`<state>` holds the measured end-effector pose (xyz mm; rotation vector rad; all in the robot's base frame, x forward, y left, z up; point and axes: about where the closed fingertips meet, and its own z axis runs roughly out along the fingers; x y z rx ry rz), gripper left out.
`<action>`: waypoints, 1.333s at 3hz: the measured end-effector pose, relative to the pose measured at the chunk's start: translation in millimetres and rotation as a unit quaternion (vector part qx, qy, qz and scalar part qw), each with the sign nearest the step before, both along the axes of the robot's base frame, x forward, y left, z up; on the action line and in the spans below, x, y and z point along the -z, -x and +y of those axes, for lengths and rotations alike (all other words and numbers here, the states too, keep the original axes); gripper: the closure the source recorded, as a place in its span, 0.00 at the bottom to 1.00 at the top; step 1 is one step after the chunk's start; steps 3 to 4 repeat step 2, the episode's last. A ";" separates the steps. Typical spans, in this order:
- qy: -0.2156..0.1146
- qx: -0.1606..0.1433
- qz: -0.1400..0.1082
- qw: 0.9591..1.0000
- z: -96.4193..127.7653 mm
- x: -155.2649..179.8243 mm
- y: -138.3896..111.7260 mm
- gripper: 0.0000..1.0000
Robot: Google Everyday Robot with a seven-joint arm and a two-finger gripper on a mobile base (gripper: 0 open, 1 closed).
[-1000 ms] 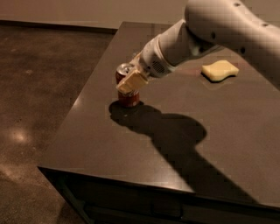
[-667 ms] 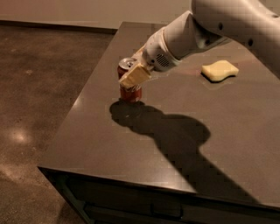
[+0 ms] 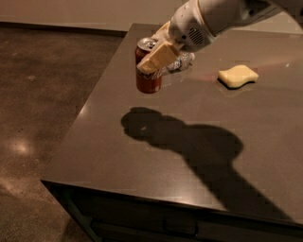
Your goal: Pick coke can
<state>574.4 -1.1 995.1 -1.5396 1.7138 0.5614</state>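
Compared with a second earlier, the small red aluminium coke can (image 3: 147, 83) with its silver top had left the dark matte surface (image 3: 109, 156) and hung in the air above the near-left part of it. Its shadow (image 3: 142, 124) now lay well apart from it, where it had earlier sat right at the can's base. The tan-fingered claw (image 3: 150, 59) was pinching the can around its upper half, one finger lying slantwise across the front, and the can looked upright or very nearly so. The white, rounded arm (image 3: 213, 19) reached in from the upper right. To finish the pick well, the lift probably wanted to go on straight and slow with the pinch unchanged, since a smooth, round can could slide or tip in a slanted hold. It also seemed wise to keep clear of the crinkled clear plastic bottle (image 3: 183, 60) showing just behind the can. A pale yellow, soft-looking sponge (image 3: 238, 75) lay on the surface well to the right. Beyond the surface's left edge stretched a brown, mottled, glossy floor (image 3: 42, 94) with faint light reflections, and a pale wall (image 3: 71, 9) ran along the far side.
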 end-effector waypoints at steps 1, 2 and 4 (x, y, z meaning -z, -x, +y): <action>-0.009 -0.017 -0.007 1.000 -19.6 -33.5 1.4 1.00; -0.009 -0.017 -0.008 1.000 -19.5 -34.9 1.7 1.00; -0.009 -0.017 -0.008 1.000 -19.5 -34.9 1.7 1.00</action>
